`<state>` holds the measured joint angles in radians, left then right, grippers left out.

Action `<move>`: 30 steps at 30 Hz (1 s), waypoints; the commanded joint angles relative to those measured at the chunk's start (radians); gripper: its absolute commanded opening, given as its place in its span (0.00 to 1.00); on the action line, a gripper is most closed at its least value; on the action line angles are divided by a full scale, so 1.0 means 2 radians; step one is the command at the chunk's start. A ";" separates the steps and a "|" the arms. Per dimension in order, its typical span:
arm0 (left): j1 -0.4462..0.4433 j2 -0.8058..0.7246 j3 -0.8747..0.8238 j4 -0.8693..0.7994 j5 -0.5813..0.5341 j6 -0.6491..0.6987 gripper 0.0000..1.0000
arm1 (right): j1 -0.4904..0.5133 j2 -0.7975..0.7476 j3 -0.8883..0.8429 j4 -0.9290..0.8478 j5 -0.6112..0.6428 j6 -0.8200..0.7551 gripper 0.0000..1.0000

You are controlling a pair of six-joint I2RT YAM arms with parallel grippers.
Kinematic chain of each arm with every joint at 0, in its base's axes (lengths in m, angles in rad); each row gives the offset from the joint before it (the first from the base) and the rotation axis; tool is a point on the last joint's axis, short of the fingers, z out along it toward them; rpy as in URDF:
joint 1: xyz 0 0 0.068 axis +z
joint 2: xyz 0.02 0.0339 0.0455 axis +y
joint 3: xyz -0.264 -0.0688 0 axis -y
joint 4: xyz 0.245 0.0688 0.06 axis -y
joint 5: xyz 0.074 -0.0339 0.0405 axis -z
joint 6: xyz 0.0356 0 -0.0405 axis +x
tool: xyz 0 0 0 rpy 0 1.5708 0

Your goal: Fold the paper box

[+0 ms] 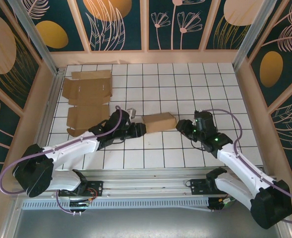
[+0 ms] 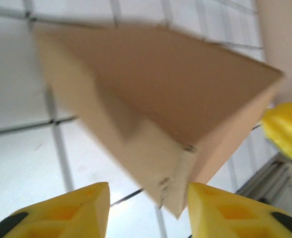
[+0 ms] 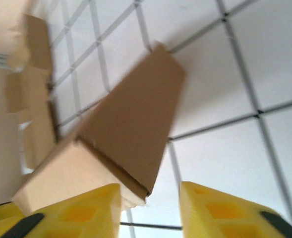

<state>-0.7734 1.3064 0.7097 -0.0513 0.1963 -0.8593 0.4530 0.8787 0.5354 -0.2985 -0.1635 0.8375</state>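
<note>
Right now I have the paper box [image 1: 159, 122] lying closed on the white tiled table [image 1: 195, 84], roughly mid-table, with one arm at each end of it. From above, the left gripper [image 1: 140, 130] sits at the box's left end and the right gripper [image 1: 181, 126] just beside its right end. On the left wrist camera the yellow fingers [image 2: 66, 210] stand apart, and a corner of the box [image 2: 175, 89] dips into the gap without being clamped. On the right wrist camera the jaws are likewise parted, with the box's near end [image 3: 131, 119] lying against the left-hand finger [image 3: 81, 210] only. Flat cardboard blanks [image 1: 86, 94] lie at the table's far left.
</note>
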 commanded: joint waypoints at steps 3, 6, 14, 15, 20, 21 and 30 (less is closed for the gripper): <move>0.002 -0.056 -0.018 -0.057 -0.015 -0.013 0.50 | -0.001 -0.067 0.026 -0.116 0.020 -0.009 0.50; 0.002 -0.075 -0.028 -0.049 -0.024 -0.026 0.54 | -0.001 -0.083 0.035 -0.111 0.022 -0.004 0.56; 0.002 0.034 -0.022 0.051 -0.016 -0.082 0.84 | -0.008 0.047 0.000 0.051 -0.011 -0.114 0.72; 0.002 0.050 -0.016 0.067 -0.020 -0.082 0.84 | -0.011 0.076 0.006 0.065 -0.016 -0.130 0.71; 0.002 0.121 0.021 0.108 -0.049 -0.072 0.81 | -0.019 0.183 0.003 0.138 -0.018 -0.122 0.59; 0.002 0.144 0.034 0.112 -0.045 -0.068 0.77 | -0.020 0.200 0.001 0.156 -0.020 -0.108 0.55; 0.012 0.323 0.203 0.142 -0.013 -0.064 0.48 | -0.086 0.287 0.006 0.262 0.003 -0.035 0.36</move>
<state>-0.7540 1.8511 1.0035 0.1585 0.1253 -0.9897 0.3340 1.3937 0.5472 0.1455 -0.1761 0.7109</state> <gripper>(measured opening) 0.486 0.370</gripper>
